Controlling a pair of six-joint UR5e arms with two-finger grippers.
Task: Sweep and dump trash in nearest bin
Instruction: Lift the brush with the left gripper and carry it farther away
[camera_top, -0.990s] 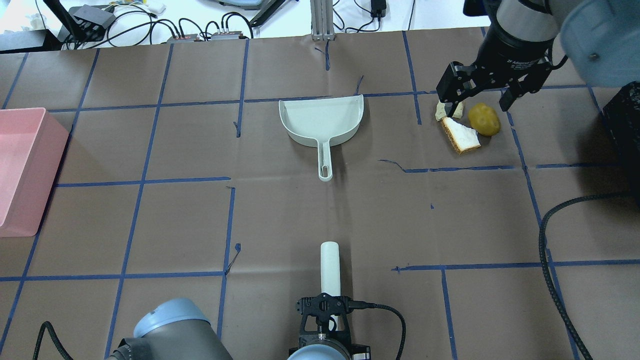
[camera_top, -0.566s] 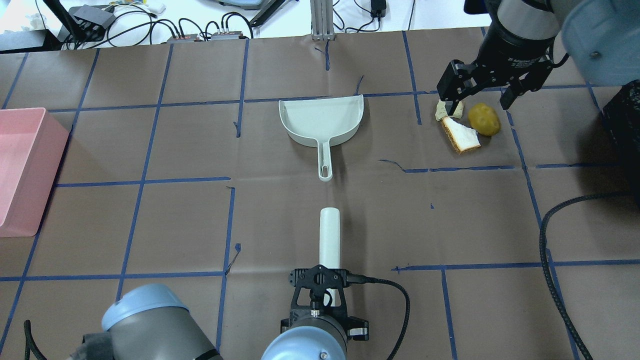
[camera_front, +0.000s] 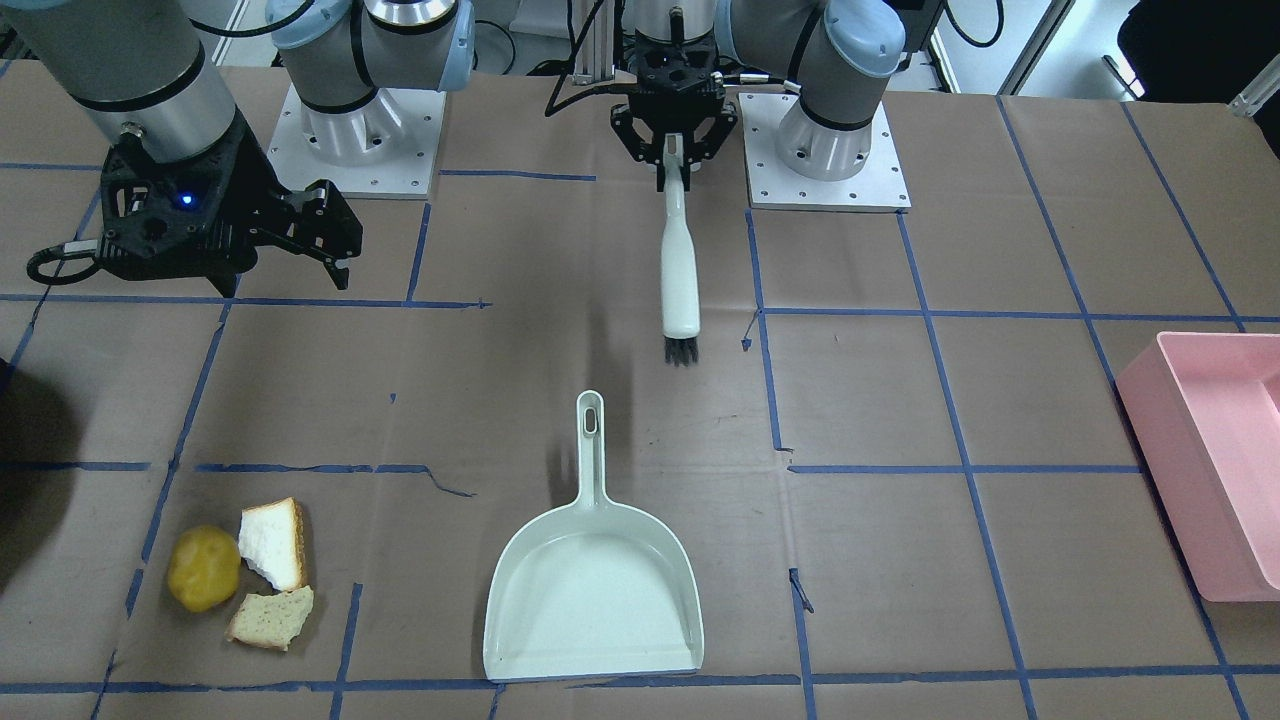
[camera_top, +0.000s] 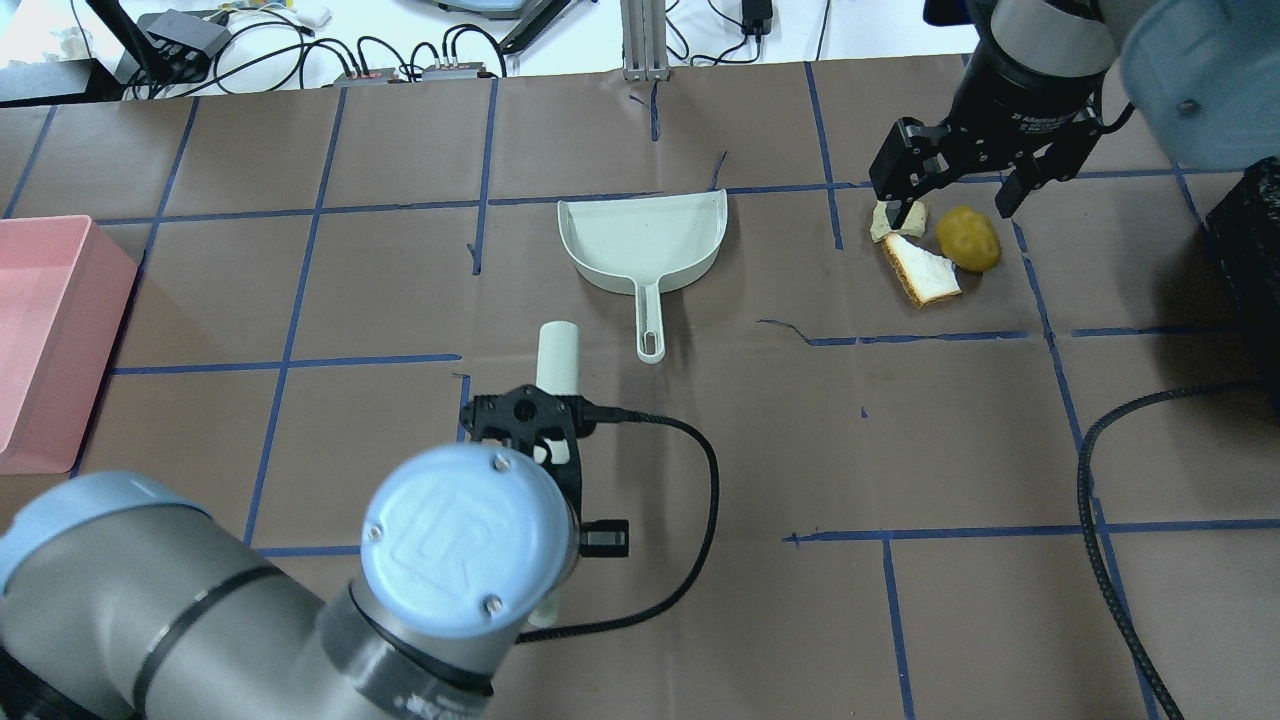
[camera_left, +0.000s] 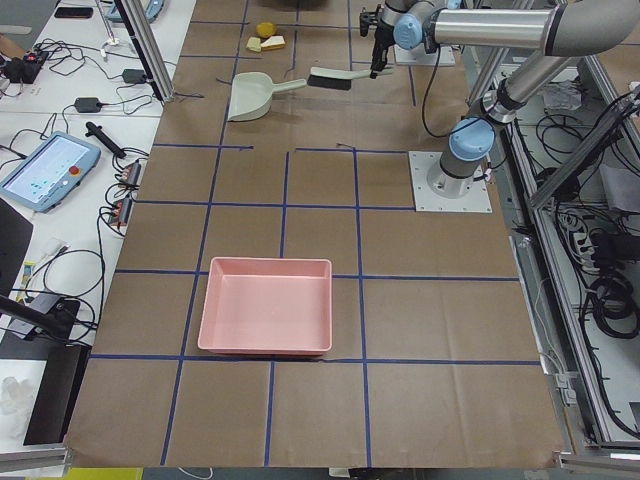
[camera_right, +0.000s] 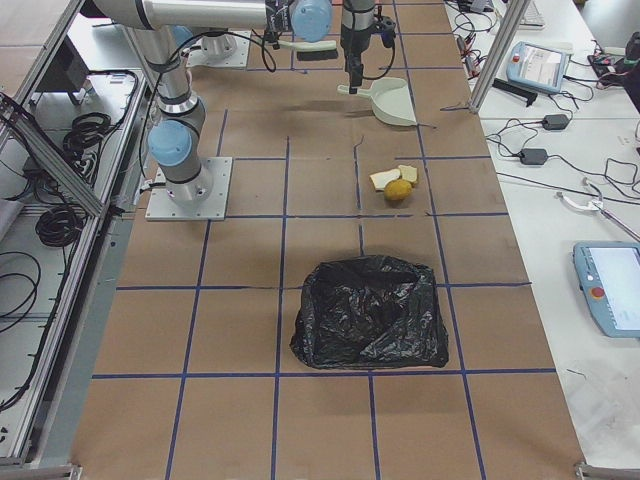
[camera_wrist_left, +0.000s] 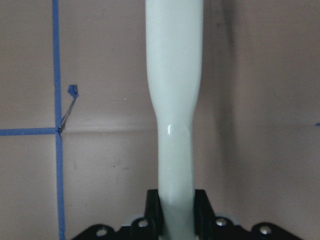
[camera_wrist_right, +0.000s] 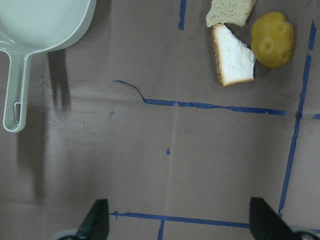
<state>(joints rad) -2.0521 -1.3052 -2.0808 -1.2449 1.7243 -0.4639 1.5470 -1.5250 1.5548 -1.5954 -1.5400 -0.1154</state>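
My left gripper (camera_top: 530, 420) is shut on the white handle of a brush (camera_front: 680, 270) with black bristles, held just short of the dustpan's handle; the left wrist view shows the handle (camera_wrist_left: 175, 100) clamped between the jaws. The pale green dustpan (camera_top: 645, 240) lies empty mid-table. The trash lies to its right: a yellow lump (camera_top: 968, 238), a white bread slice (camera_top: 925, 270) and a tan bread chunk (camera_top: 885, 220), close together. My right gripper (camera_top: 955, 190) is open and empty, above the table, short of the trash. The right wrist view shows the yellow lump (camera_wrist_right: 272, 40) and the bread slice (camera_wrist_right: 232, 56).
A pink bin (camera_top: 40, 330) stands at the table's left edge. A bin lined with a black bag (camera_right: 370, 310) stands at the right end, closer to the trash. A black cable (camera_top: 1090, 480) trails over the right side of the table.
My left arm has carried the brush forward and leftward, up and off to the left of the dustpan's handle. My right gripper has hardly moved and stays open.
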